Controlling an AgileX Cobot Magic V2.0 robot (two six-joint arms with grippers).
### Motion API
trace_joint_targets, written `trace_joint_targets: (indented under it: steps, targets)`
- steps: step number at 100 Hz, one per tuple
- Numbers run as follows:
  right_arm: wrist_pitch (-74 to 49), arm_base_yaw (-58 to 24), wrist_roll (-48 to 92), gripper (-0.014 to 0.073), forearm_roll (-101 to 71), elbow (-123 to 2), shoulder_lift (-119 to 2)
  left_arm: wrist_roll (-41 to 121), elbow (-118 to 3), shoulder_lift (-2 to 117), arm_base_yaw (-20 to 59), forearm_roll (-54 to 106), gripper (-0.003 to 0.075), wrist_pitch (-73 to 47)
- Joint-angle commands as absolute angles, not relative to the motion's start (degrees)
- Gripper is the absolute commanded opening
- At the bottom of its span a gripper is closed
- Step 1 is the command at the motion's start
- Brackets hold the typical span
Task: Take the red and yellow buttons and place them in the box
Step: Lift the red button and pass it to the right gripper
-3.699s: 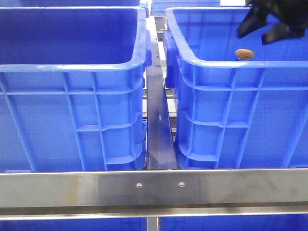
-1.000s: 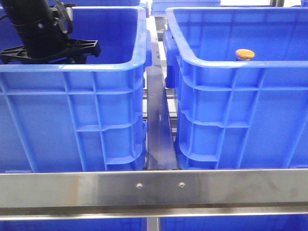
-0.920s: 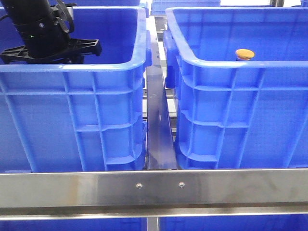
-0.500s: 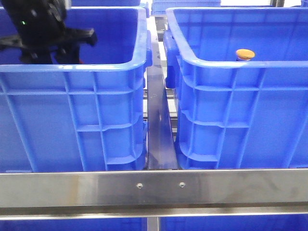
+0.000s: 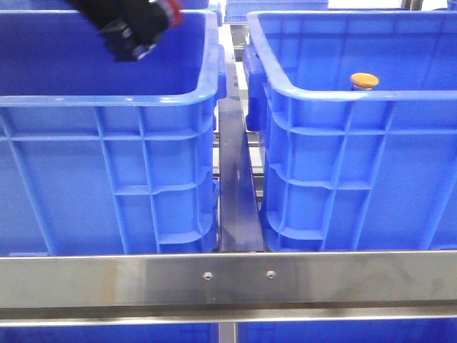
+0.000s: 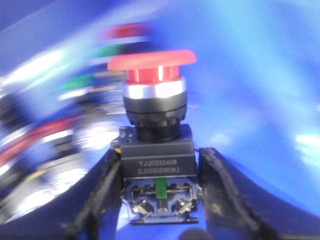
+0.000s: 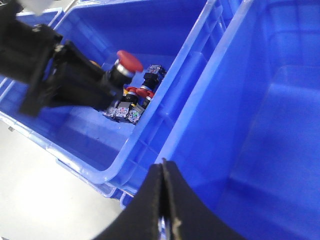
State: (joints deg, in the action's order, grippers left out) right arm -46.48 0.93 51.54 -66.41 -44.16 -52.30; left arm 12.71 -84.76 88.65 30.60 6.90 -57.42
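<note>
- Left gripper (image 6: 157, 200): fingers clamped on the black body of the red button (image 6: 152, 67), cap pointing away from the wrist. Grip looks square, one finger on each side of the switch block.
- From the front, the left gripper (image 5: 132, 32) sits high over the left crate (image 5: 107, 100), above its rim, with the button's red cap (image 5: 170, 10) showing at the tip.
- Right wrist view shows the held red button (image 7: 129, 61) lifted clear above a small heap of other buttons (image 7: 137, 100) on the left crate's floor.
- Right gripper (image 7: 162, 200): fingers pressed together, nothing between them, hanging over the box (image 7: 260, 125).
- Yellow button (image 5: 363, 80) is inside the box (image 5: 357, 93), just behind its near rim.
- Progress, judged: yellow half appears done; red is picked and lifted but not yet delivered. Left to do: carry it rightward across the gap into the box and release.
- Against half a second ago: the left gripper was lower, down at the left crate's rim, splayed flat; it has since risen and tilted. Yellow button unmoved.
</note>
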Motion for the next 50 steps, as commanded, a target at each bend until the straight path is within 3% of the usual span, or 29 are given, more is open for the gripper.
trace_joint_targets:
  steps: [1,10,22,29,50]
  targets:
    - [-47.11,1.01,52.06,0.0015,-70.2,-45.74,-51.47,18.63,-86.55,84.74,33.11,12.42,0.0169,-56.67]
    - [-48.98,1.01,52.06,0.0181,-71.83,-45.74,-51.47,24.4,-86.55,83.75,35.13,17.73,0.0169,-58.35]
    - [-50.72,1.01,52.06,0.0528,-75.76,-45.74,-51.47,32.03,-86.55,83.02,37.65,24.13,0.0169,-59.82]
    - [-51.67,1.01,52.06,0.0661,-78.22,-45.74,-51.65,34.48,-86.55,83.02,39.03,26.01,0.0169,-59.87]
    - [-58.58,1.01,49.39,0.0645,-84.38,-45.74,-54.89,35.12,-86.55,83.25,42.33,26.11,0.0169,-60.27]
